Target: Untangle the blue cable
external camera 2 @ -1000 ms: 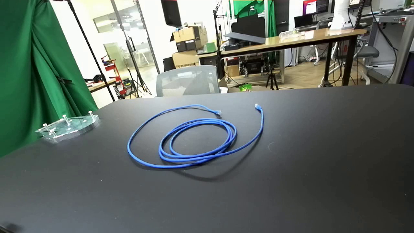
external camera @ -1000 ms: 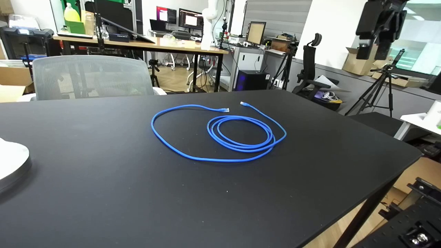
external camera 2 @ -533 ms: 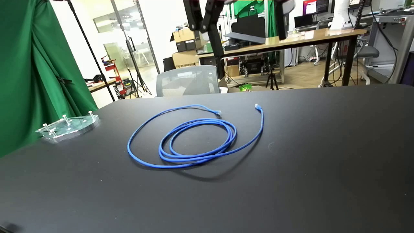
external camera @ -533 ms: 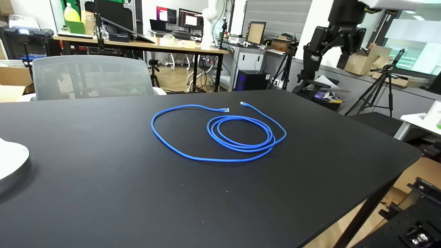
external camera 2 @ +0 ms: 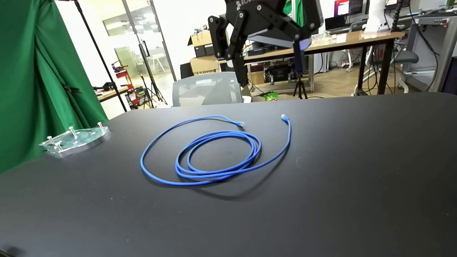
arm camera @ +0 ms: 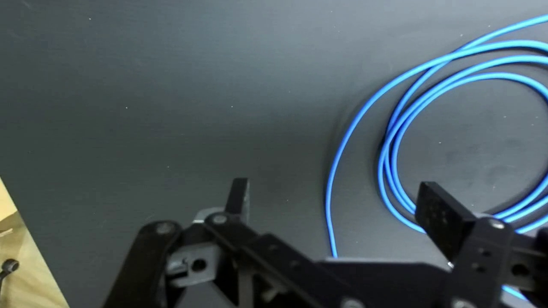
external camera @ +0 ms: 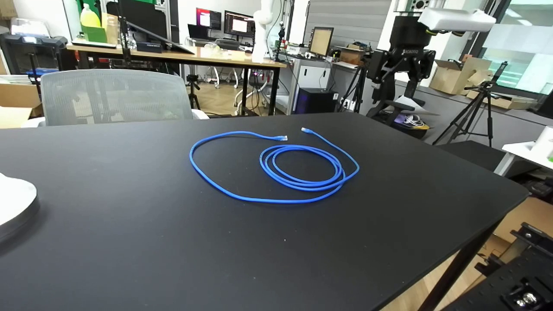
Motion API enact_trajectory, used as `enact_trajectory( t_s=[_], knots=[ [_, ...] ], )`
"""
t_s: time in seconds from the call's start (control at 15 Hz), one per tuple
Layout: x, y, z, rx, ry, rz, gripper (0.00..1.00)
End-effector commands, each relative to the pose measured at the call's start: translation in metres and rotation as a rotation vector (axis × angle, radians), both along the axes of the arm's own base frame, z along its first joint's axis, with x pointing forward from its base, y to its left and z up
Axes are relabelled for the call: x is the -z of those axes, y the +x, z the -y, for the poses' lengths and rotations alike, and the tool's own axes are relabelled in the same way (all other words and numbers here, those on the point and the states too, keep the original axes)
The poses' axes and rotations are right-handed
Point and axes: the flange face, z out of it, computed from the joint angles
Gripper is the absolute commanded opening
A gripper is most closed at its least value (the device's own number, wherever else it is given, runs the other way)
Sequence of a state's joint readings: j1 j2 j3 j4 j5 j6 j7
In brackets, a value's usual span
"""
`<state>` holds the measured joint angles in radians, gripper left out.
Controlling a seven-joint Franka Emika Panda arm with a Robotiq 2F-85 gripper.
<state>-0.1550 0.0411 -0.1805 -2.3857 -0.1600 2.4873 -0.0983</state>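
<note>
The blue cable lies on the black table in several flat overlapping loops, seen in both exterior views [external camera: 276,201] [external camera 2: 185,184]. One outer strand swings wide round the coil. Its pale plug ends [external camera: 283,138] [external camera 2: 284,117] lie apart at the far side. My gripper [external camera 2: 271,76] hangs in the air well above the table, open and empty. It also shows at the upper right of an exterior view [external camera: 398,96]. In the wrist view the open gripper [arm camera: 335,184] has a cable strand [arm camera: 328,196] on the table below, between its fingers; the right finger covers part of the coil.
A clear plate with bolts [external camera 2: 76,139] lies at the table's left edge in an exterior view. A white round-edged object [external camera: 15,201] is at the left in an exterior view. A mesh chair [external camera: 116,97] stands behind the black table [external camera: 173,250].
My gripper has come down from the top of the views; in an exterior view it has also moved left from the upper right corner. The blue cable has not moved.
</note>
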Motion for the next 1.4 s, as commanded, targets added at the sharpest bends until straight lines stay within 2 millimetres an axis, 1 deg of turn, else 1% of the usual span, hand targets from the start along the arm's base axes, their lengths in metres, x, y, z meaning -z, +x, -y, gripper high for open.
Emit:
enact_trajectory(
  t_s=[0.0,0.27,0.6,0.87,1.13,1.33],
  knots=[
    [0.002,0.001,0.002,0.034,0.004,0.02,1.0],
    [0.026,0.008,0.007,0.114,0.06,-0.013,1.0],
    [0.065,0.02,0.016,0.212,0.118,-0.063,1.0],
    [0.094,0.033,0.026,0.284,0.129,-0.075,1.0],
    [0.115,0.05,0.029,0.323,0.113,-0.077,1.0],
    [0.127,0.065,0.027,0.334,0.11,-0.08,1.0]
  ],
)
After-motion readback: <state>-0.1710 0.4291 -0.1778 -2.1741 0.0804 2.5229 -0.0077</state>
